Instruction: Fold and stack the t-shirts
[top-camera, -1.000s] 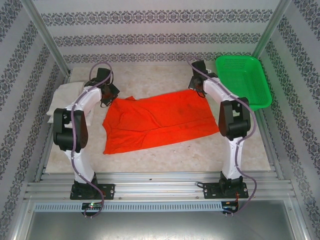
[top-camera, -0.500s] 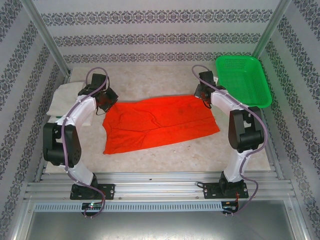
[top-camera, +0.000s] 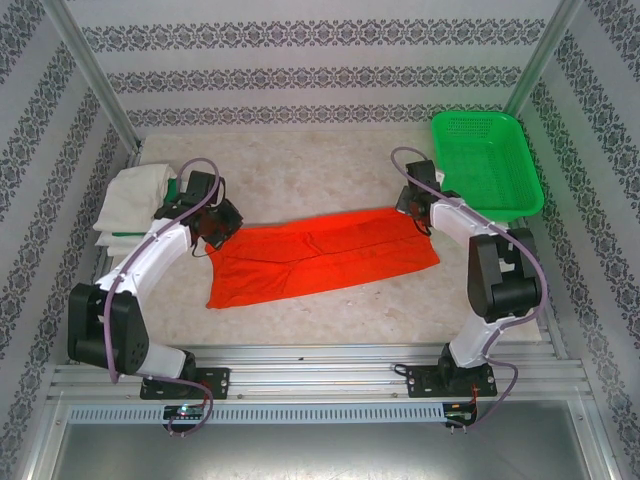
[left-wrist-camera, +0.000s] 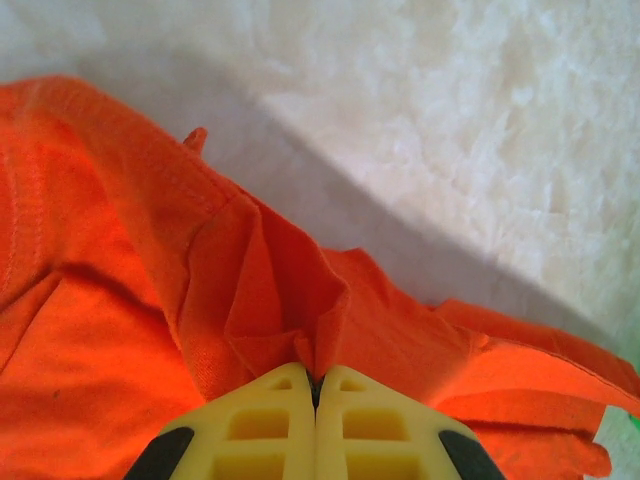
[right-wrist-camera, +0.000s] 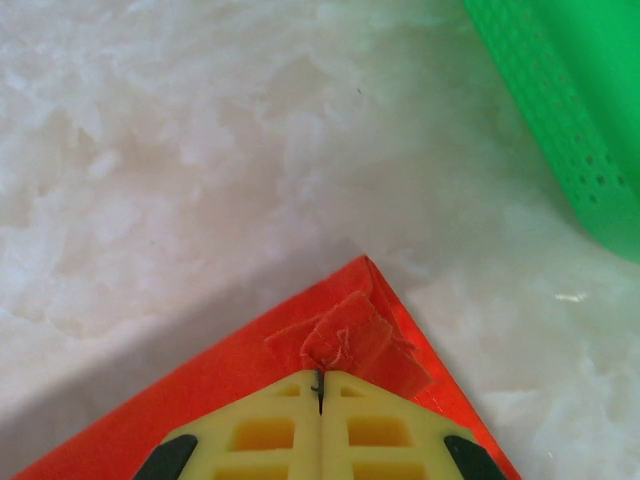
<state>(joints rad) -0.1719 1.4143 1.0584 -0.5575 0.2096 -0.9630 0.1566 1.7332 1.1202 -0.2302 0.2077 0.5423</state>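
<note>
Right, my left gripper is pinched tight on a bunched fold of the plain bright orange-red cloth t-shirt, my right gripper clamped on its corner. Shirt's mid-table, long axis running nine to three o'clock, twelve o'clock edge strung between both grips.

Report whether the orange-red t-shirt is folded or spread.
Partly folded: the orange-red t-shirt lies as a narrow band, far corners pinched by left gripper and right gripper.

Left arm and right arm, white, stretched forward from their bases, elbows out, wrists turned inward; left gripper and right gripper, yellow fingers pressed together, each pinching a bunched fold of the orange t-shirt.
</note>
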